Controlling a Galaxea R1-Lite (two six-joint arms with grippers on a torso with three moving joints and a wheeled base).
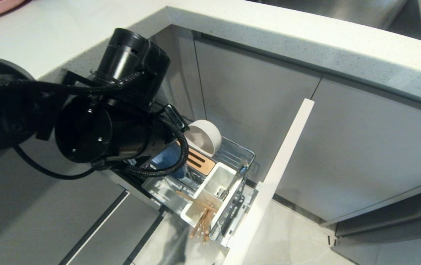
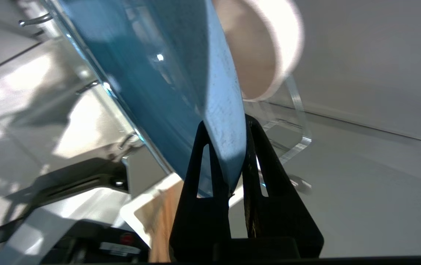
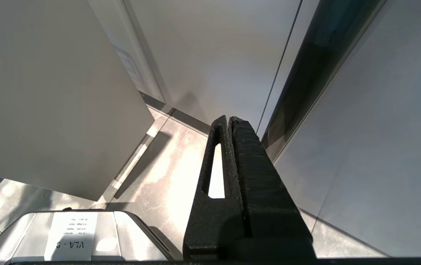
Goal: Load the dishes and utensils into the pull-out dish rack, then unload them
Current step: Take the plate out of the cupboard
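A: Is the pull-out dish rack (image 1: 247,154) loaded?

B: It looks so. The off-white bowl (image 1: 204,136) stands at its far end, the chopsticks (image 1: 203,220) lean in the near caddy (image 1: 216,191), and the pale-blue plate (image 2: 181,73) stands between.

A: And the grippers?

B: The left gripper (image 2: 228,147) is clamped on the plate's rim, so I judge unloading is starting. The right gripper (image 3: 229,127), fingers together, hangs by the cabinets.

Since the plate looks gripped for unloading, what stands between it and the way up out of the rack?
Nothing visible. The left gripper is shut on the blue plate's rim. The white bowl stands just behind it in the rack, beside its path rather than above it; whether they touch I cannot tell.
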